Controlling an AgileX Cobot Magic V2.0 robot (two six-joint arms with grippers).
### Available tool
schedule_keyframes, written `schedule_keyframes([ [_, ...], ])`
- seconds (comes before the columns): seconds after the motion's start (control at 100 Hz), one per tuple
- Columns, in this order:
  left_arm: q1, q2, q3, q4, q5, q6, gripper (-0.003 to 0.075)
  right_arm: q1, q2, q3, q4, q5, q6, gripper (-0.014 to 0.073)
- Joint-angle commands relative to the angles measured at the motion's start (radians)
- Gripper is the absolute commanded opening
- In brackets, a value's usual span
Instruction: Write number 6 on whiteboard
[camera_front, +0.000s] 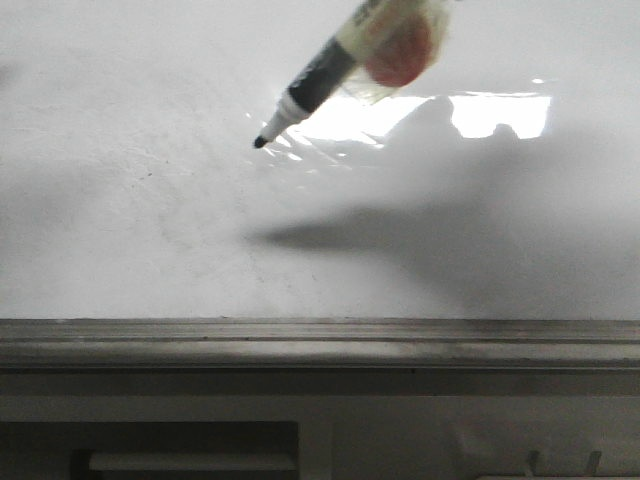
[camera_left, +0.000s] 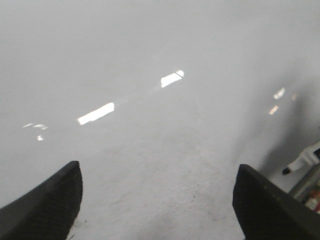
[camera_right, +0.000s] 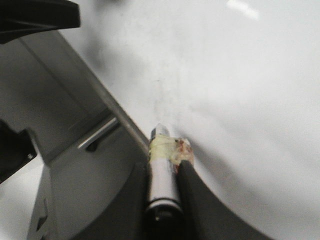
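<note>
We see our right fingers (camera_right: 165, 192) clamped on a marker (camera_front: 335, 72) that slants down from the upper right, its dark tip at or just above the whiteboard (camera_front: 150, 220), which fills the view behind a grey edge rail (camera_front: 320, 340). No number 6 shows on it. Our left fingers (camera_left: 45, 205) stand wide apart over bare board.

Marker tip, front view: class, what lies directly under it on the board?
Under the marker tip is bare whiteboard with glare and the marker's shadow; no drawn line shows. Whether the tip touches the board cannot be told.
</note>
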Motion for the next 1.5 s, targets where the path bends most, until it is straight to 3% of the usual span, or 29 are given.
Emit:
schedule_keyframes([
  [0.0,0.063,-0.089,0.027,-0.075,-0.067,-0.007,0.053,0.001,-0.112,0.076,0.027,-0.195,-0.012,-0.0045],
  [0.2,0.141,-0.226,0.13,-0.111,-0.154,-0.007,0.049,0.001,-0.221,0.21,0.027,-0.371,-0.012,-0.0045],
  [0.6,0.145,-0.251,0.147,-0.125,-0.169,-0.007,0.046,0.001,-0.136,0.215,0.027,-0.563,-0.012,-0.0045],
  [0.78,0.145,-0.251,0.147,-0.126,-0.169,-0.007,0.046,0.001,-0.038,0.211,0.036,-0.455,-0.012,-0.0045],
  [1.01,0.145,-0.251,0.147,-0.129,-0.169,-0.007,0.046,-0.005,-0.049,0.211,-0.103,-0.239,0.014,-0.0045],
  [1.21,0.145,-0.251,0.147,-0.146,-0.169,-0.007,0.046,-0.082,-0.13,0.211,-0.171,-0.299,0.095,-0.0045],
  [1.49,0.145,-0.251,0.147,-0.15,-0.168,-0.007,0.046,-0.032,-0.09,0.198,-0.039,-0.41,0.028,-0.0046],
])
